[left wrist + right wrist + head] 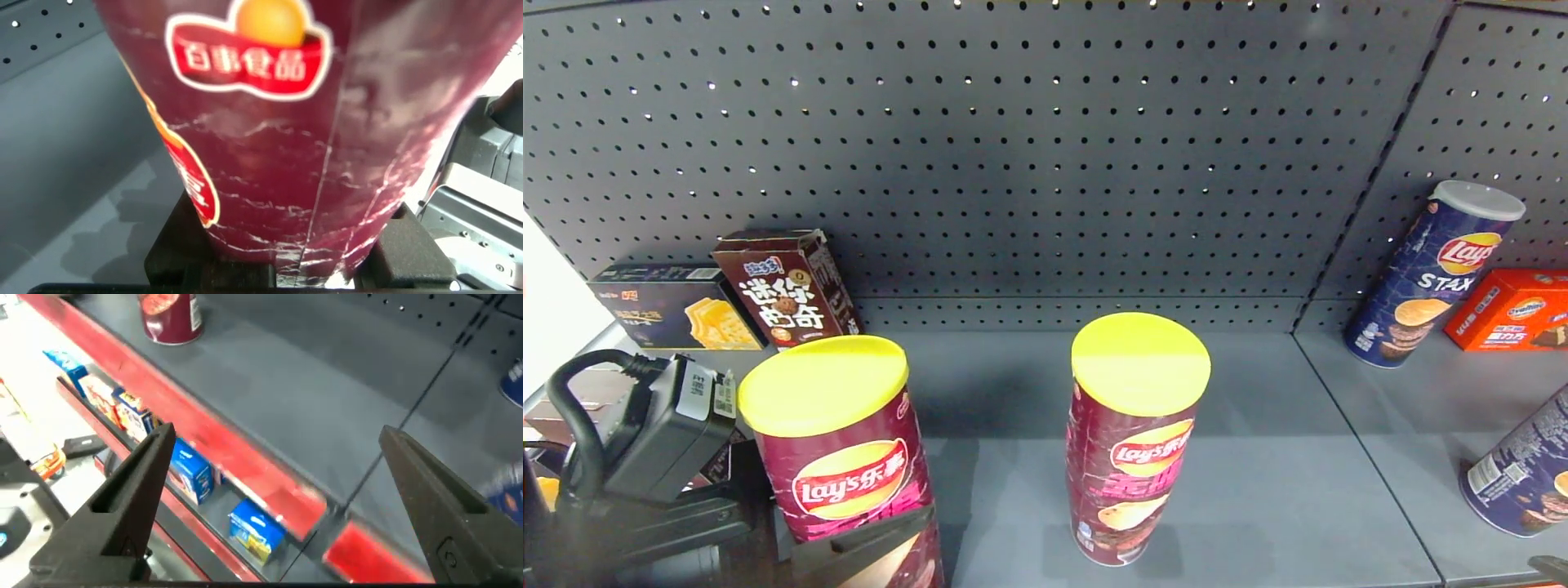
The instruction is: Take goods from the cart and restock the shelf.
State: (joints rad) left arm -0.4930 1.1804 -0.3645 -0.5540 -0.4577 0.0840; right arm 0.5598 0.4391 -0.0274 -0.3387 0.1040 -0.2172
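Observation:
A maroon chip can with a yellow lid (pixel 841 457) stands upright at the shelf's front left, and my left gripper (pixel 870 543) is shut on its lower part. In the left wrist view the can (pixel 286 139) sits between two black fingers (pixel 184 245). I cannot tell whether its base touches the shelf. A second maroon can (pixel 1135 441) stands free in the middle of the grey shelf (pixel 1282 490); it also shows as the can (pixel 172 314) in the right wrist view. My right gripper (pixel 282 506) is open and holds nothing, over the shelf's red front edge (pixel 237 461).
A brown cookie box (pixel 788 286) and a dark cracker box (pixel 674 310) stand at the back left. Right of the shelf seam are an upright blue can (pixel 1429 278), an orange box (pixel 1511 310) and a second upright blue can (pixel 1519 474). A few boxes (pixel 192 474), mostly blue, stand on the lower shelf.

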